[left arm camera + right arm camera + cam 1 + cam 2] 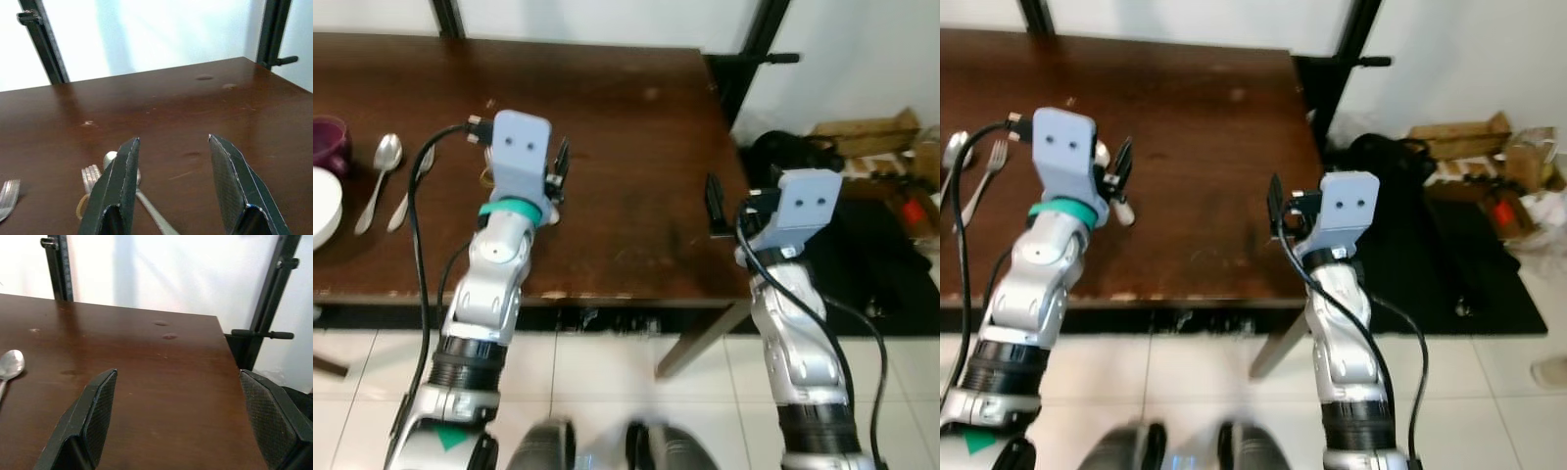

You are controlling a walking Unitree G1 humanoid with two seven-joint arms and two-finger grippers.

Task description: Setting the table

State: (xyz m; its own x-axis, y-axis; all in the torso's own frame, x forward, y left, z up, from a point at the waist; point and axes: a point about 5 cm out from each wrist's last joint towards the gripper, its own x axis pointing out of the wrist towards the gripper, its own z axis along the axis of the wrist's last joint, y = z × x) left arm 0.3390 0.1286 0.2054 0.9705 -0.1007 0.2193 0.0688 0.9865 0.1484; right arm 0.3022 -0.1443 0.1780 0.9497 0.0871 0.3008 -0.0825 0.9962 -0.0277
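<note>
a: where's the cutlery?

b: a bundle, a spoon and a fork [90, 177] with what looks like a rubber band [80, 208] round them, lies on the dark table [636, 147] directly under the left gripper [173, 188], toward the middle of the near edge. its handle end [1124, 214] pokes out by the arm.

a: how will it handle?

b: my guess: thin metal, stiff, light, a bit slippery and lying flat on the wood, so hard to get under. i'd pinch across the banded part or the handles, where the pieces are held together.

a: jaws?

b: the left ones stand moderately apart, empty, above the bundle. the right gripper [178, 426] hovers at the table's right near corner, its jaws wide and empty.

a: count the rest.

b: toward the left edge, one loose spoon [380, 176] and one loose fork [414, 186] side by side, one purple cup [330, 143], one white dish [323, 208] partly cut off. so two spoons, two forks that i can count.
</note>
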